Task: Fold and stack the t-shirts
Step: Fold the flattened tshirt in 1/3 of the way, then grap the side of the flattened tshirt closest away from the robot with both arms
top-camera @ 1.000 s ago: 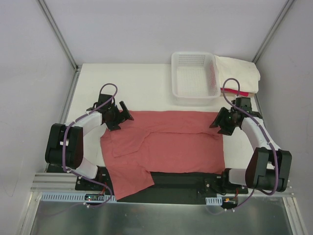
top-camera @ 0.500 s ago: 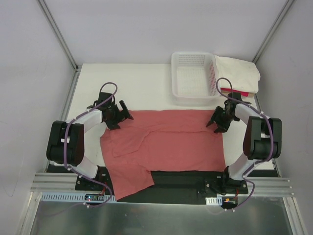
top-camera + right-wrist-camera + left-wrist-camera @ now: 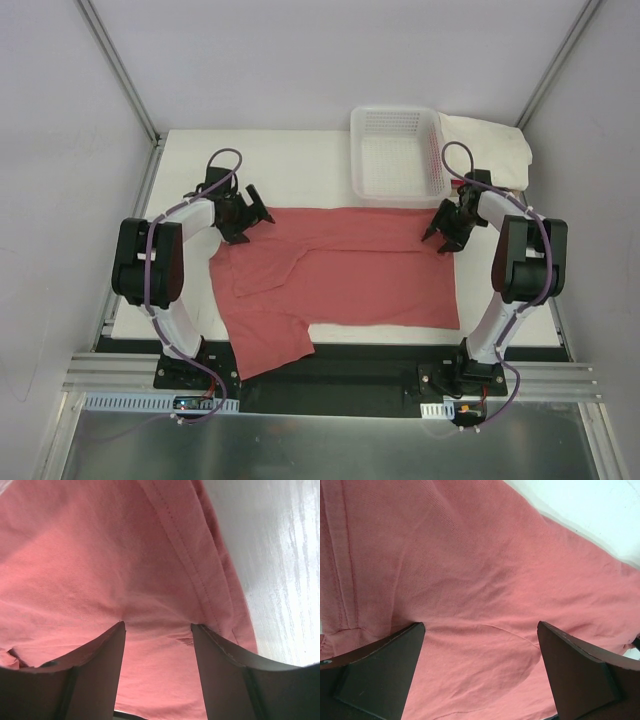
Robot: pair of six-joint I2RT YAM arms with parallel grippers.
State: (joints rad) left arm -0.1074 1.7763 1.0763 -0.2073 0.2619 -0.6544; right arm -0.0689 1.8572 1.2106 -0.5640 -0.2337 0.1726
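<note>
The dusty salmon-red t-shirt (image 3: 350,280) lies spread flat across the middle of the table, with one sleeve (image 3: 268,350) reaching the near edge. My left gripper (image 3: 250,225) is open on its far left corner, jaws wide apart and fingertips down on the cloth (image 3: 480,625). My right gripper (image 3: 440,238) is open on the far right corner by the hem, fingertips pressing the cloth (image 3: 157,625). The cream-white t-shirt (image 3: 495,150) lies folded at the back right. Only a thin pink-red strip (image 3: 437,160) of the third shirt shows, beside the basket.
A white lattice basket (image 3: 395,112) stands at the back, right of centre, just beyond the shirt's far edge and close to my right gripper. Bare white table (image 3: 290,165) lies behind the shirt on the left. Walls close in on both sides.
Both grippers have moved toward the back of the table, and the salmon-red shirt has slid back with them. Its near edge has come off the black base onto the table.
</note>
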